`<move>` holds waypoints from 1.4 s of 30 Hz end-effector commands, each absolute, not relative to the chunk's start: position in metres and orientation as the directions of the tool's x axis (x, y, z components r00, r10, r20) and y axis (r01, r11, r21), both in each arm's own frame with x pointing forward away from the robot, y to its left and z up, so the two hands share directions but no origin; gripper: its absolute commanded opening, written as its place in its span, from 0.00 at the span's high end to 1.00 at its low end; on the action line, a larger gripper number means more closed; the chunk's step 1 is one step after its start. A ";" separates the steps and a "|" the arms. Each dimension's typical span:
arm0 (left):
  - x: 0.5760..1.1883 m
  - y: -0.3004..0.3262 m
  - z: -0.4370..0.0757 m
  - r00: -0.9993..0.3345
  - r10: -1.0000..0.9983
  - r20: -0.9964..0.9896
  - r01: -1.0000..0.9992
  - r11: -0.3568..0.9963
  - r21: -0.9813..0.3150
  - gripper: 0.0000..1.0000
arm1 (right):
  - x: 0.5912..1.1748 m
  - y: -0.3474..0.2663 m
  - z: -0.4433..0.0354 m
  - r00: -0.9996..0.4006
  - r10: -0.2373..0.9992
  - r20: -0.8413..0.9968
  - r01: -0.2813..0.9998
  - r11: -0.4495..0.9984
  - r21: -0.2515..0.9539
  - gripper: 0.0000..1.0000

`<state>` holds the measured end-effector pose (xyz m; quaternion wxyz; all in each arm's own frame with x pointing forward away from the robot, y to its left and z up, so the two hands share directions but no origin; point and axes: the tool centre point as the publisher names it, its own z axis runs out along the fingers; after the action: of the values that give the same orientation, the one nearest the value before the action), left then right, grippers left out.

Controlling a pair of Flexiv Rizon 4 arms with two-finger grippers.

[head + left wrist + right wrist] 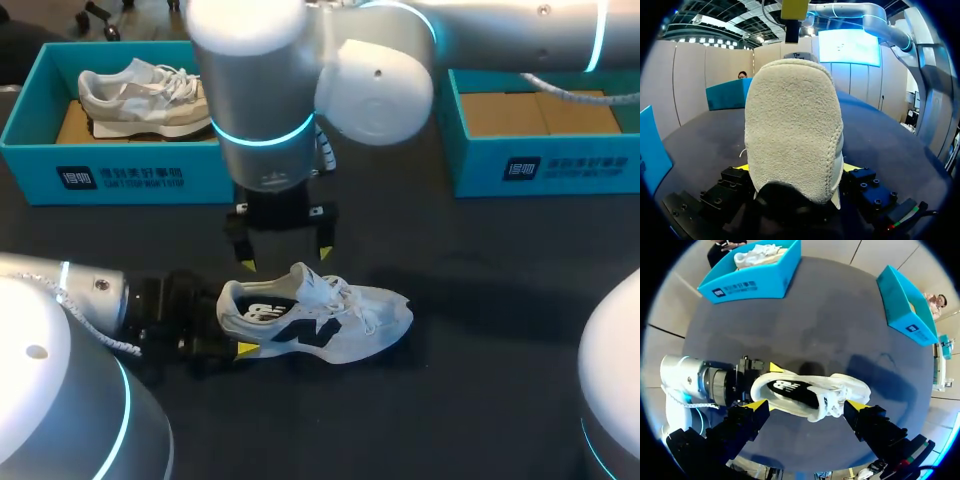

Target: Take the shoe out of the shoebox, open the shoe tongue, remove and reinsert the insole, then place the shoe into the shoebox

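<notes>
shoe [320, 325] is out of the box, upright on its sole on the table [480, 400], toe pointing away from the left gripper [235, 325]; left gripper is clamped on the heel, one yellow tip on each side of the heel cup in the left wrist view; my read: it's acting as a vise so the shoe can't slide or tip while the other arm works inside it

right gripper [286, 258] hangs just above the shoe's opening, fingers spread wide, holding nothing, tips pointing down and apart from the shoe; in its wrist view the opening and laces sit between the two tips, with the insole [268, 310] showing in the opening and looking seated; likely set up to pull the tongue open or pinch the insole, can't tell which

beyond the right gripper, well apart: left shoebox [120, 180] holds a second shoe [145, 95]; right shoebox [540, 165] holds no shoe; probably where this one returns

risk: spread is wider than the opening; needs narrowing before dipping in, else a tip snags the laces
</notes>
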<state>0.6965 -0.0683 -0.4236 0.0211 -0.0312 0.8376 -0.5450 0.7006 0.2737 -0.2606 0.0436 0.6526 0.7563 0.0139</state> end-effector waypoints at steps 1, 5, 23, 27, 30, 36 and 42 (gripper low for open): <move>0.698 -0.070 -0.425 -0.997 -0.078 -0.002 -0.030 0.407 -0.913 1.00 | 0.700 0.276 -0.261 -0.143 0.988 -0.059 0.986 0.147 0.079 0.00; 0.698 -0.070 -0.425 -0.997 -0.078 -0.002 -0.030 0.407 -0.913 1.00 | 0.700 0.276 -0.261 -0.143 0.988 -0.059 0.986 0.147 0.079 0.00; 0.698 -0.070 -0.425 -0.997 -0.078 -0.002 -0.030 0.407 -0.913 1.00 | 0.684 0.279 -0.279 -0.061 0.985 -0.162 0.994 0.074 0.077 0.00; 0.698 -0.070 -0.425 -0.997 -0.078 -0.002 -0.030 0.407 -0.913 1.00 | 0.681 0.277 -0.285 -0.041 0.982 -0.183 0.995 0.057 0.081 0.00; 0.698 -0.070 -0.425 -0.997 -0.078 -0.002 -0.030 0.407 -0.913 1.00 | 0.681 0.276 -0.289 -0.030 0.978 -0.205 0.995 0.048 0.083 0.00; 0.698 -0.070 -0.425 -0.997 -0.078 -0.002 -0.030 0.407 -0.913 1.00 | 0.680 0.271 -0.297 0.009 0.968 -0.250 0.996 0.014 0.088 0.00; 0.698 -0.070 -0.425 -0.997 -0.078 -0.002 -0.030 0.407 -0.913 1.00 | 0.681 0.262 -0.310 0.029 0.962 -0.270 0.995 -0.002 0.098 0.00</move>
<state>0.6965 -0.0683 -0.4236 0.0211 -0.0311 0.8376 -0.5450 0.6903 0.2571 -0.3017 0.1149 0.6695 0.7308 -0.0670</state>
